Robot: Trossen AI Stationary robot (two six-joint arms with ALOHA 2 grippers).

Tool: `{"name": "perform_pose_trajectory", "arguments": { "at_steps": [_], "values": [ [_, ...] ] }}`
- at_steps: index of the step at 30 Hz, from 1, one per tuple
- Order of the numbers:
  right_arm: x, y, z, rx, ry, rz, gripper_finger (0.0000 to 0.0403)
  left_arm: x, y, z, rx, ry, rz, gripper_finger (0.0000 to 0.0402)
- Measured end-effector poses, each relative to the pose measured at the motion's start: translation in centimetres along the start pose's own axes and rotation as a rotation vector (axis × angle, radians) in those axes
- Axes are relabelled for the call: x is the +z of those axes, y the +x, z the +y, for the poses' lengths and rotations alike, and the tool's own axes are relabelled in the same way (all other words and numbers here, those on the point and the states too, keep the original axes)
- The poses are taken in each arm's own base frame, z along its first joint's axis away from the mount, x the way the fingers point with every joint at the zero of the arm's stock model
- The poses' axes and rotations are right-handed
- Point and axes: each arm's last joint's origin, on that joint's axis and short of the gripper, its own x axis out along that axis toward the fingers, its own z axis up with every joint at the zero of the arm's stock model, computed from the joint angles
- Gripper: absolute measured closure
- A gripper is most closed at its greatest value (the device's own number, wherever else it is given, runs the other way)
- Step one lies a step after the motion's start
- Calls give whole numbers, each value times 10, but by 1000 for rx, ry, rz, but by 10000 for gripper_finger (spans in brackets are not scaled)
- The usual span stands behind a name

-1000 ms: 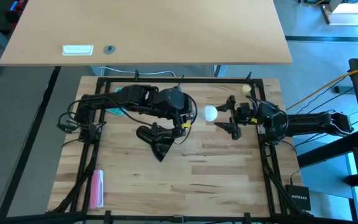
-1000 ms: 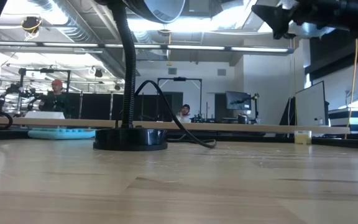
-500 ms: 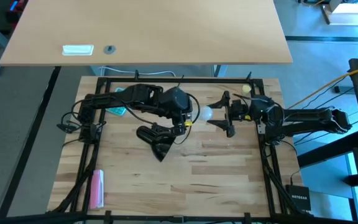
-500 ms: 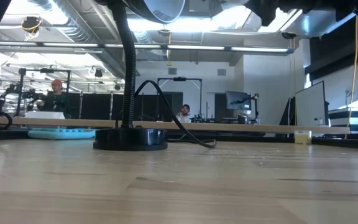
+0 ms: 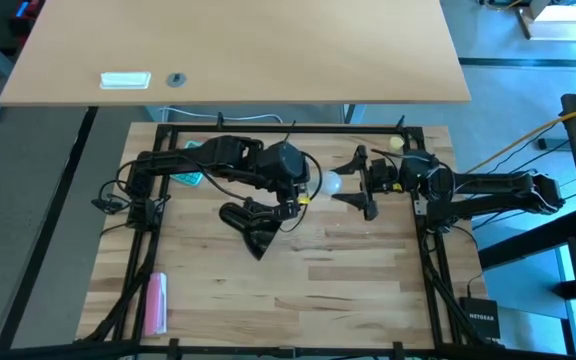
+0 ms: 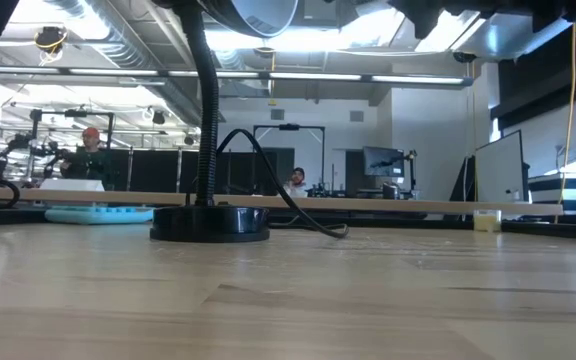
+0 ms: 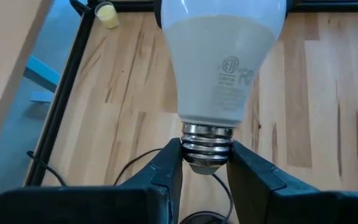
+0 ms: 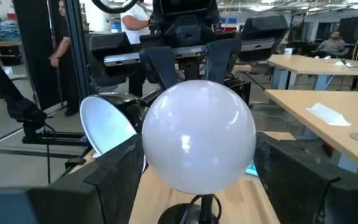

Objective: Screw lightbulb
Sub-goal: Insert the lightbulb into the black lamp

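Observation:
The white frosted lightbulb (image 5: pixel 333 183) hangs in the air over the middle of the table between my two grippers. My left gripper (image 5: pixel 308 187) is shut on its metal base, and the round glass end sticks out toward the table's right. My right gripper (image 5: pixel 358 184) comes in from the right, one finger on each side of the glass (image 8: pixel 197 134). The black lamp (image 5: pixel 253 225) stands just nearer than the bulb. Its round base (image 6: pixel 208 225) rests on the wood and the white inside of its shade (image 8: pixel 107 134) shows. My left gripper pinches the bulb's threaded metal base (image 7: pixel 207 146) between its two fingertips (image 7: pixel 166 168). The fingers slant downward from the table's left. The bulb sticks out beyond them, clear of the table. My right gripper has the bulb's round glass end (image 8: pixel 151 155) between its two fingers (image 8: pixel 120 168), which lie against opposite sides of it. The fingers come level from the table's right.
A small pale yellow cup (image 5: pixel 396 143) lies at the far right corner of the wooden top. A light blue thing (image 5: pixel 188 175) lies under the left arm, a pink thing (image 5: pixel 156 300) near the left front. The lamp's cord (image 6: pixel 308 220) trails behind its base. People stand in the room beyond.
My right gripper has moved toward the table's left and a little up, and has come up to the bulb's glass end. It has risen almost out of the low view. The bulb and my left gripper have kept nearly still.

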Motion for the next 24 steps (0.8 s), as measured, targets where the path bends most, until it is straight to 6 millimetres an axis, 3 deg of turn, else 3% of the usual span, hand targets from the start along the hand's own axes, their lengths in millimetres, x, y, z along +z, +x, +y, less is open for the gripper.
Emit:
{"name": "perform_pose_trajectory", "arguments": {
  "at_steps": [7, 13, 16, 21, 24],
  "values": [
    [-9, -3, 0, -16, 37, 86, 78, 2, -1, 0, -1, -10, -25, 309],
    [-4, -22, -1, -75, -27, 127, 76, 0, -1, 0, 1, -6, -3, 309],
    [-9, -23, 1, -63, -63, 64, 87, 0, -1, 2, 4, -13, -6, 309],
    [-44, -18, 0, -50, -105, -88, 107, 2, 0, 6, 11, -29, -16, 309],
    [-43, -15, -2, -76, -114, -211, 111, 2, 0, 6, 10, -30, -15, 309]
  ]
}}
